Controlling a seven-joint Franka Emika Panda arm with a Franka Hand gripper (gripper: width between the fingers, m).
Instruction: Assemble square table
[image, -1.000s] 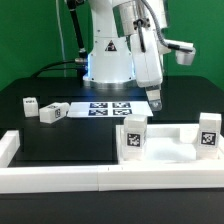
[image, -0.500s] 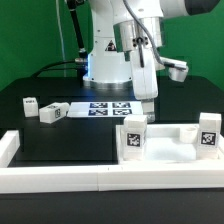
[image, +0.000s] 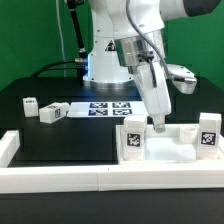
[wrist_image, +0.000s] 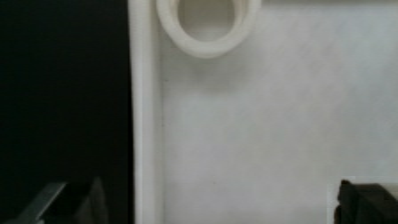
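Note:
The square table's white slab (image: 172, 150) lies behind the front border wall on the exterior view's right. One white tagged leg (image: 133, 137) stands upright at the slab's left end and another leg (image: 208, 133) at its right end. Two more legs (image: 30, 104) (image: 52, 112) lie loose on the black table at the left. My gripper (image: 158, 123) hangs open just above the slab, between the two standing legs, holding nothing. In the wrist view the slab (wrist_image: 267, 120) fills most of the picture, with a round corner socket (wrist_image: 210, 25). My gripper (wrist_image: 222, 205) straddles the slab's edge with dark fingertips (wrist_image: 370, 200) wide apart.
The marker board (image: 108, 107) lies flat in front of the robot's base (image: 105, 60). A long low white border wall (image: 90, 178) runs along the front and turns back at the left corner (image: 8, 148). Black tabletop (image: 70, 140) shows between the wall and the loose legs.
The arm has come down, bringing the open gripper to just over the slab. The parts have not moved.

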